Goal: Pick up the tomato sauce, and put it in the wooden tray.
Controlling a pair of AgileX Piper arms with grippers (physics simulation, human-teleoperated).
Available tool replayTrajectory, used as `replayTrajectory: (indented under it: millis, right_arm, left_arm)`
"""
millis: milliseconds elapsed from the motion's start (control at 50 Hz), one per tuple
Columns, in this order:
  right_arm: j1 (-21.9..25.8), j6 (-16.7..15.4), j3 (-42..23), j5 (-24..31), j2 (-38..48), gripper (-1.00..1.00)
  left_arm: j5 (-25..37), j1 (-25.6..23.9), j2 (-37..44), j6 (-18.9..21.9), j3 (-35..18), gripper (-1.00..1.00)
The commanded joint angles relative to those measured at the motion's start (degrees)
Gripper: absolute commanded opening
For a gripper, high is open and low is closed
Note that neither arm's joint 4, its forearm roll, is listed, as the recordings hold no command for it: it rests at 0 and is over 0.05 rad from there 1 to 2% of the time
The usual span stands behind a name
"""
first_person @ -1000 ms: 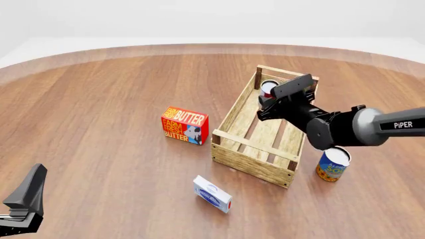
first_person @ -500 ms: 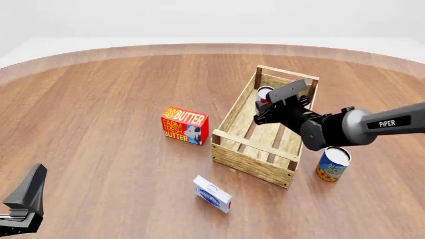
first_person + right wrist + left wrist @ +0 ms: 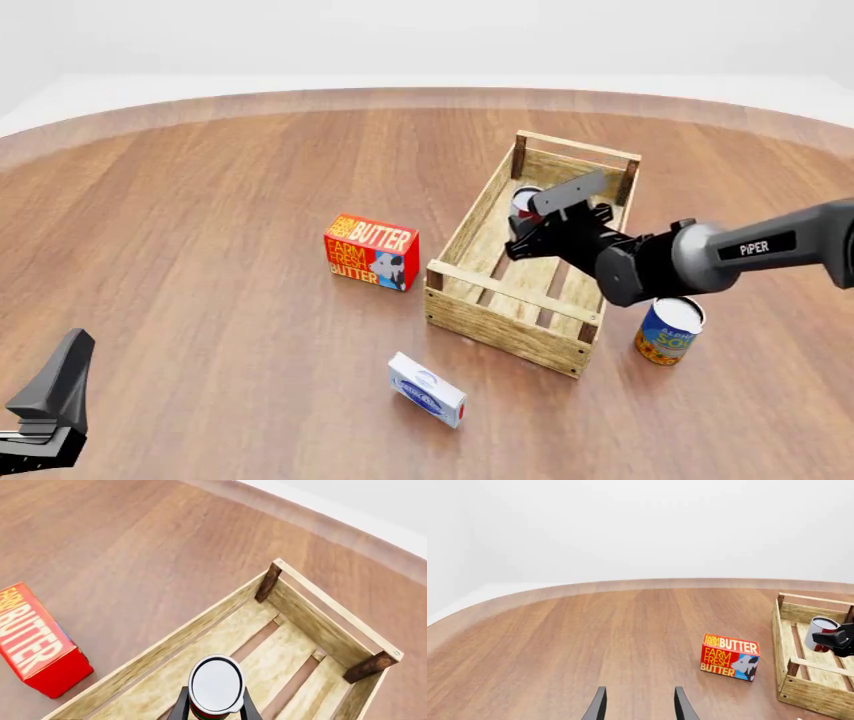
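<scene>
1. Wooden tray (image 3: pixel 511 300) right of centre on the counter (image 3: pixel 200 180), long axis running away from the arms.
2. Tomato sauce (image 3: pixel 526 200) within the tray's far half, between the fingers of the right hand (image 3: pixel 523 222).
3. Butter box (image 3: pixel 371 251) left of the tray, apart from it.
4. Small carton (image 3: pixel 426 389) nearer than the tray's near-left corner.
5. Second can (image 3: pixel 667 330) just right of the tray's near-right corner.
6. Left hand (image 3: pixel 47 405) at the near-left edge, well apart from everything.

round wooden table (image 3: pixel 200 200) under even light; plain white backdrop (image 3: pixel 427 40)
</scene>
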Motion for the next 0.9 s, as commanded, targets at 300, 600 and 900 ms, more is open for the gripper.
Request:
replayTrajectory:
  millis: [300,600,900]
  right_arm:
    - [-0.3,0.9,-0.7,0.3,1.7,-1.00]
    - [-0.2,1.4,-0.9,0.5,1.4,1.00]
    - [-0.3,1.3,0.0,0.3,-0.1,1.00]
  left_arm:
    - [0.0,0.0,0.0,0.0,0.0,1.00]
    - [0.0,0.0,0.0,0.0,0.0,1.00]
    - [0.0,0.0,0.0,0.0,0.0,1.00]
